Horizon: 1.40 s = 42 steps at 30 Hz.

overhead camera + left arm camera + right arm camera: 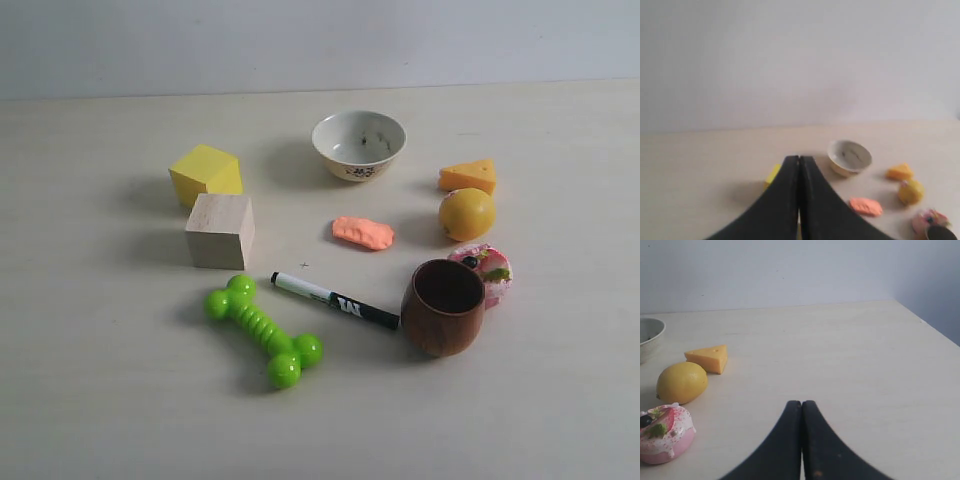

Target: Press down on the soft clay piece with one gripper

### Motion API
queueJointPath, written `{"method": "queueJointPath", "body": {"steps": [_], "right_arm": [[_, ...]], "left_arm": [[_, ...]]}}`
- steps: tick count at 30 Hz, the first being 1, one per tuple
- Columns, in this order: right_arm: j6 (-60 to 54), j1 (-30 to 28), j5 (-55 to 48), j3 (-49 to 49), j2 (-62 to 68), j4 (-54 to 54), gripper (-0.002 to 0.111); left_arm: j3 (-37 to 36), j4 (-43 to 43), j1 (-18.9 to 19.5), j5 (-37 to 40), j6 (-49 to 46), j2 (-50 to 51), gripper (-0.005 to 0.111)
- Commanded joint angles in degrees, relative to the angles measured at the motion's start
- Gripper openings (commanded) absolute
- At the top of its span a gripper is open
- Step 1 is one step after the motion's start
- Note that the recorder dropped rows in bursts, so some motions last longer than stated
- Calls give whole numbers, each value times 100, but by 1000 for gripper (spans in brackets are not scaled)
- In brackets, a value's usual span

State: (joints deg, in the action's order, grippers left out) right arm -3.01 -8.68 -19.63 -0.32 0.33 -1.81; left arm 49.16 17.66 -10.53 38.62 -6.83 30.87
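The soft clay piece (pixel 364 232) is a flat salmon-orange lump lying near the middle of the table, between the bowl and the marker. It also shows in the left wrist view as the clay piece (pixel 866 206), off to one side of the fingers. My left gripper (pixel 799 158) is shut with nothing held and stands well away from the clay. My right gripper (pixel 801 402) is also shut and empty, over bare table; the clay is out of its view. Neither gripper shows in the exterior view.
Around the clay stand a patterned bowl (pixel 358 144), an orange cheese wedge (pixel 468 176), a yellow lemon (pixel 466 213), a pink disc (pixel 486 270), a brown cup (pixel 444 306), a black marker (pixel 335 300), a green bone toy (pixel 263 329), a wooden block (pixel 220 230) and a yellow block (pixel 205 173).
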Motion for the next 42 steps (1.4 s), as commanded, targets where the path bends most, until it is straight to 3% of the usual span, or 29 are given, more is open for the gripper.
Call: {"method": "queueJointPath", "body": {"steps": [1,5,17,23,28,34,42], "right_arm": [[5,0,28,32,-33,32,0],[5,0,28,32,-33,32,0],[5,0,28,32,-33,32,0],[5,0,28,32,-33,32,0],[5,0,28,32,-33,32,0],[5,0,28,32,-33,32,0],[5,0,28,32,-33,32,0]], "left_arm": [[637,1109,-54,1000,-993,1110,0],[959,1510,-54,1620,-1256,1980,0],[964,1750,-54,1187,-1256,2898,0],[964,2580,-89,1212,-1600,3312,0],[1005,2459,-481,1272,-1700,3798,0],[1462,2184,-1264,1264,-1384,4526,0],[2580,-17,-2375,1376,521,5542,0]]}}
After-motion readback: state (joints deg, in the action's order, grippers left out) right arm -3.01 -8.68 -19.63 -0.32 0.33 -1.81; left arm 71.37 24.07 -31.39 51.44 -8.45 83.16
